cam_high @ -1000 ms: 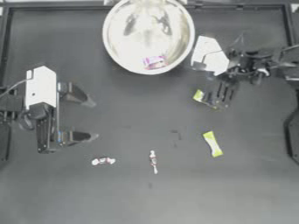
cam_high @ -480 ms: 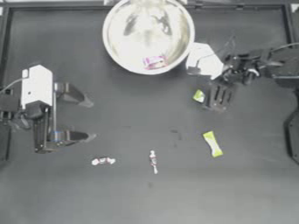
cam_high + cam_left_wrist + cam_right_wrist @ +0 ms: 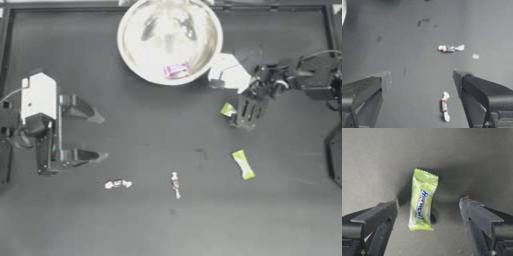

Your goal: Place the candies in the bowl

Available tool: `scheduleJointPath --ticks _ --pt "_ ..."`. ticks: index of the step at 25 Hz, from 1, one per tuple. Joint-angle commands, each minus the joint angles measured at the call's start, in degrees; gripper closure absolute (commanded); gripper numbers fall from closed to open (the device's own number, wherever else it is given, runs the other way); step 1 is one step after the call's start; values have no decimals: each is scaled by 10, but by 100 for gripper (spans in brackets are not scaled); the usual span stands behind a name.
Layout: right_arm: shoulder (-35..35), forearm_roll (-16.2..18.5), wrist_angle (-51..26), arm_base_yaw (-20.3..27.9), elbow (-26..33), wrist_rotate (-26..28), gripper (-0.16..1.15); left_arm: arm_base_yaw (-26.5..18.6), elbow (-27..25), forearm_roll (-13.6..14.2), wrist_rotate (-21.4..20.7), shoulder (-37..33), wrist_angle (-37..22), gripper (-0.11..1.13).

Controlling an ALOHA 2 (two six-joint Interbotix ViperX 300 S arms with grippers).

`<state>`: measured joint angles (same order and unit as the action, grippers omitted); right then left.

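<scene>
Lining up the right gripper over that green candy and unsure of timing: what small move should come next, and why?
Probably lower the right gripper a little, then close. Its jaws stand open on either side of the green candy, which lies on the table between them, ungripped. The bowl holds one pink candy so far.

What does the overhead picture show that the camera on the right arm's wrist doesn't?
Only the top view shows the bowl with the pink-and-white candy inside, a second yellow-green candy, two thin white candies on the table, and the left gripper, open, at the left side. Only the right wrist view shows the blue lettering on the wrapper and how far apart the jaws stand from it. Both show the right gripper, open, over the yellow-green candy just below the bowl.
</scene>
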<state>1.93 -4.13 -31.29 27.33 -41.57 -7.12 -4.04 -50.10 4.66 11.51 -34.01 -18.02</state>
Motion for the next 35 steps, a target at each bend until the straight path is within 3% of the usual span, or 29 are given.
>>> scheduleJointPath --ticks 1,10,12,17,19,30,35 --pt "-7 -4 0 0 11 -1 -2 -1 5 0 1 -10 3 -1" --pt "12 -13 -9 -4 11 -1 0 -2 5 0 2 -10 0 -1" --pt "14 -13 -9 -7 12 0 9 -2 4 -1 2 -11 -1 -1" --pt "14 -17 -16 -11 13 2 47 -4 4 -1 3 -11 -1 -1" --pt "12 -20 -21 -13 14 1 55 -4 3 -1 3 -11 -1 -1" --pt "-74 -19 -76 -32 56 3 56 -4 3 -1 3 -11 -2 -1" --pt "-106 -3 -75 -31 91 4 56 -4 3 0 3 -11 -2 -1"
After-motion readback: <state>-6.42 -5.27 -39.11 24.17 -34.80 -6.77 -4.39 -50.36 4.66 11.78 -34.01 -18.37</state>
